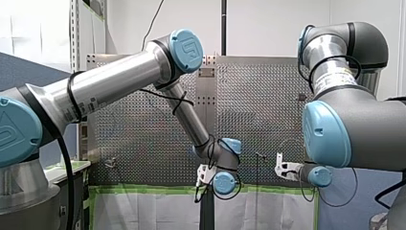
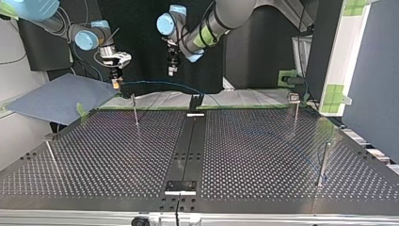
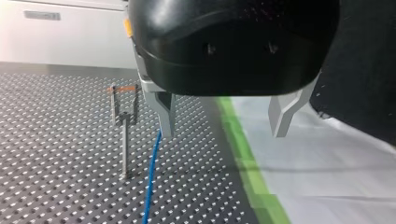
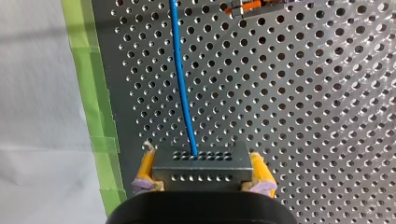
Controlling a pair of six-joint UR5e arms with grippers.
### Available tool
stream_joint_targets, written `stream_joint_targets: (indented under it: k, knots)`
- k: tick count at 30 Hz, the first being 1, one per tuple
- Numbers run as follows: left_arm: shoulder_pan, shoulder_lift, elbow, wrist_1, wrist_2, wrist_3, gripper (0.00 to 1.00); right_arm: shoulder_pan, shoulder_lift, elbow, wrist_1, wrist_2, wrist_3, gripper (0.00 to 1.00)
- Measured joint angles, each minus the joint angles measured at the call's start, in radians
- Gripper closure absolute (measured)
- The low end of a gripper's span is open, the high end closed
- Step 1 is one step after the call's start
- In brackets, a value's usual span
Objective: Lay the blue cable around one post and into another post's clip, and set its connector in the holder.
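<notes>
Blue cable [image 4: 182,84] connector [image 4: 201,177] pinched between yellow pads [image 4: 147,168] of right gripper [image 4: 203,164] near green-taped edge of table [image 4: 303,116]; left gripper [image 3: 224,119] spread wide above same edge, beside post [image 3: 125,144].

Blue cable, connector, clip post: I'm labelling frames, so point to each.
blue cable [image 4: 180,79], right wrist view, middle of its run
connector [image 4: 201,168], right wrist view, perforated face
clip post [image 3: 125,149], left wrist view, shaft

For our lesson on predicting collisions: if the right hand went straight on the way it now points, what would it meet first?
Probably the perforated table, beside the green tape. The connector clamped in the right hand would touch first. Depth is unclear.
</notes>
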Motion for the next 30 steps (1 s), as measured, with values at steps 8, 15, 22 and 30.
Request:
stream_joint_targets:
  k: [8,15,22,30]
  knots:
    - [0.013,0.000,0.018,0.025,-0.002,0.000,0.00,0.000,0.000,0.000,0.000,0.000,0.000,1.00]
    - [0.013,0.001,0.024,0.028,-0.002,0.002,0.00,0.000,0.000,0.000,0.000,0.000,0.000,1.00]
    - [0.016,0.001,0.035,0.031,-0.002,0.006,0.00,0.000,0.000,0.000,0.000,0.000,0.000,1.00]
    - [0.025,0.000,0.059,0.044,0.002,0.015,0.00,0.002,0.000,0.000,0.000,0.000,-0.001,1.00]
